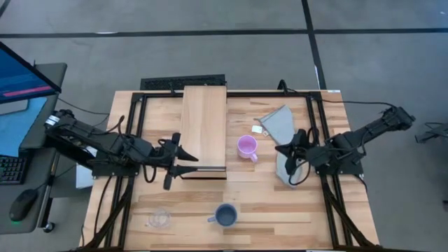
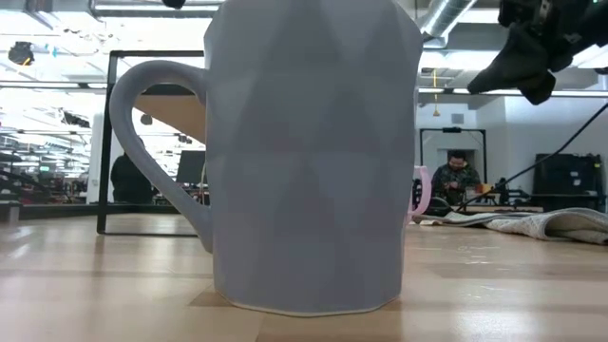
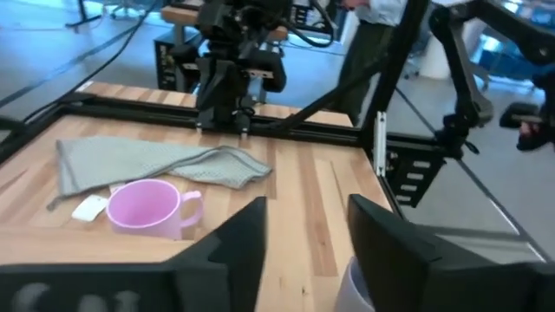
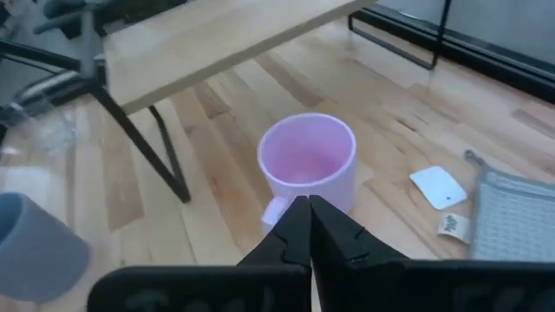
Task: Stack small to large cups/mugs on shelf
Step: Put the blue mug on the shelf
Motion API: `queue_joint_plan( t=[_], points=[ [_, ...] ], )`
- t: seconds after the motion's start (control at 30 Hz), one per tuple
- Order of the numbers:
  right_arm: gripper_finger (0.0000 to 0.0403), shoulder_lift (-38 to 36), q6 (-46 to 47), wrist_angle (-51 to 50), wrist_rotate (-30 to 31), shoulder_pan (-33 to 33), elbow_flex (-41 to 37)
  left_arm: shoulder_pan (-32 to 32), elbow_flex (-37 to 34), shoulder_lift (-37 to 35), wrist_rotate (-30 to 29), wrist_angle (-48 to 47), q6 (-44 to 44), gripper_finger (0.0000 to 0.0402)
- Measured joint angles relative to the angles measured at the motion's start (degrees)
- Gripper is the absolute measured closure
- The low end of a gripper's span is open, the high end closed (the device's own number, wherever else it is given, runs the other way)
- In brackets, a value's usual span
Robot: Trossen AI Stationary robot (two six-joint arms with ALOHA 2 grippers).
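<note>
No stacking done yet: all 3 vessels sit apart on the bench (image 1: 322,210), none on the shelf (image 1: 204,126), whose top is bare.

L to R in the high view: left gripper (image 1: 183,162) hangs just beside the shelf's near left corner, fingers parted partway, holding nothing. Clear cup (image 1: 159,219) stands near the bench's front edge, left of centre. Shelf runs front to back mid-bench, dark edge at its near end. Grey mug (image 1: 225,215) stands at front, just right of the shelf's line, filling the low view. Purple mug (image 1: 246,146) sits just right of the shelf, handle toward the front. Right gripper (image 1: 288,149) hovers near that mug's right, fingers closed together and empty, over a grey cloth (image 1: 280,126); a white tag (image 1: 258,129) lies beside it.

Count: 1 clear cup, 1 purple mug, 1 grey mug, 1 shelf, 1 cloth, 2 arms.

Left to do, by judgement: get grey mug onto shelf, nest purple in it, then clear cup on top. Whole job remains.
</note>
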Motion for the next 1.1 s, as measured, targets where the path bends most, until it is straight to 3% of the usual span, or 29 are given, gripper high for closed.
queue_joint_plan(
  t=[0.17, 0.33, 0.63, 0.77, 1.1],
  points=[
    [0.0382, 0.0, 0.0, -0.3, -0.2, -1.3, 0.0, 0.0, 0.0, 0.0, 1.0, 0.0, -7.7, 0.0191],
    [0.0383, 0.0, 0.0, -0.4, -0.3, -1.4, 0.0, 0.0, 0.0, 0.0, 6.5, 0.0, -14.6, 0.0174],
    [0.0381, 0.0, 0.0, -0.4, -0.3, -1.4, 0.0, -1.8, 2.0, 3.8, 2.6, -1.6, -6.6, 0.0183],
    [0.0384, 0.0, 0.7, -0.4, -0.3, -1.4, 0.0, -3.2, 9.6, 9.3, 1.3, -10.8, -1.9, 0.0193],
    [0.0383, 0.0, 1.5, -0.4, -0.3, -1.4, 0.0, -4.6, 34.9, 27.5, -2.4, -41.7, -2.4, 0.0211]
  ],
)
